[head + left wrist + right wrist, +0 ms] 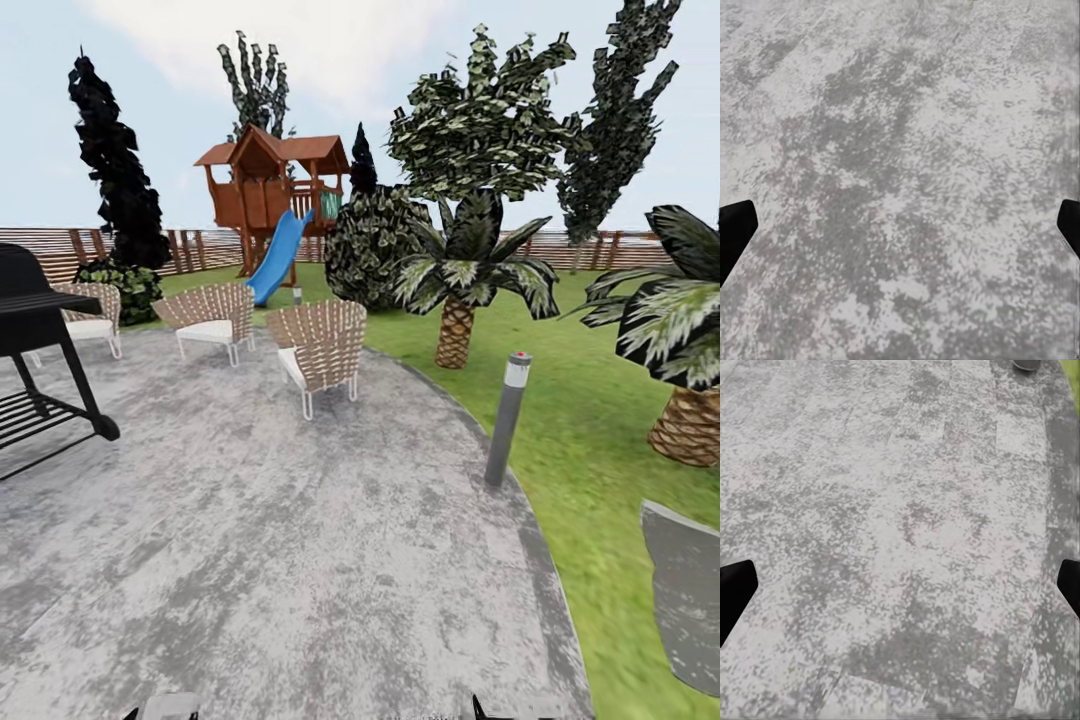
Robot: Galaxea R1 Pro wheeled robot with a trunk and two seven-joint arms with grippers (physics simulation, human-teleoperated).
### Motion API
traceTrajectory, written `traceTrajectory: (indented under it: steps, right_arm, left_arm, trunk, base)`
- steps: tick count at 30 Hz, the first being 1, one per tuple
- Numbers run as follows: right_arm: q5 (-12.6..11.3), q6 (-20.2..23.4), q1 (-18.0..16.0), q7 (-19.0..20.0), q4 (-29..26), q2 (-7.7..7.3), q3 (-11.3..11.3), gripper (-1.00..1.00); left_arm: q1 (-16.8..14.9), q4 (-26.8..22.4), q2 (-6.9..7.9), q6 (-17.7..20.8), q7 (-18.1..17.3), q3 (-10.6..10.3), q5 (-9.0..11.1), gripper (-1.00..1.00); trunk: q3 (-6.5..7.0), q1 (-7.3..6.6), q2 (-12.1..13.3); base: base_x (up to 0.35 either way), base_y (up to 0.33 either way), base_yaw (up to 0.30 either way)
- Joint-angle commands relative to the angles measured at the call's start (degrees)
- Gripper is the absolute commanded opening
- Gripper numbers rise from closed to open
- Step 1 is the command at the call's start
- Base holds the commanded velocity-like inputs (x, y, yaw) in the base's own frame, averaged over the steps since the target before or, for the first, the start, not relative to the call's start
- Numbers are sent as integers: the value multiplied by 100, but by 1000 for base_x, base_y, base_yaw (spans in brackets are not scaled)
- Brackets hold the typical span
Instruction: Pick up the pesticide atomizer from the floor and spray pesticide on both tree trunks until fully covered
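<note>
Head view: the robot stands on a grey mottled patio [260, 540] whose curved edge meets the lawn [590, 420] of the garden. Three woven chairs [320, 345] stand toward the far side of the patio, a black grill [35, 330] at its left edge, and a grey bollard light [507, 418] at the curved edge. Two squat palms [462, 285] stand on the lawn; a wooden playset with a blue slide [272, 205] backs onto the slatted fence [60, 250].

Wrist views: the left gripper [900, 232] and right gripper [900, 592] both hang over bare paving, fingers spread wide and holding nothing.

Judgement: this is the search-and-approach step. The thick-trunked trees are in view but the pesticide atomizer is not, so the next move calls for turning or driving to bring the atomizer into sight before any reach.
</note>
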Motion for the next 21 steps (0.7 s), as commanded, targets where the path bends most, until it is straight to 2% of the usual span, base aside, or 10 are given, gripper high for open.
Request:
traceTrajectory:
  steps: [1, 21]
  right_arm:
    - [0, 0, 0, 0, 0, 0, 0, 100]
    - [1, 0, 0, 0, 0, 8, 5, 100]
  left_arm:
    - [0, 18, -2, 0, 0, -2, -2, 100]
    - [0, 83, -14, 0, 0, 0, -9, 100]
  trunk:
    - [-19, 23, -42]
    - [-378, 462, -844]
  base:
    - [0, 0, -270]
    - [0, 0, -270]
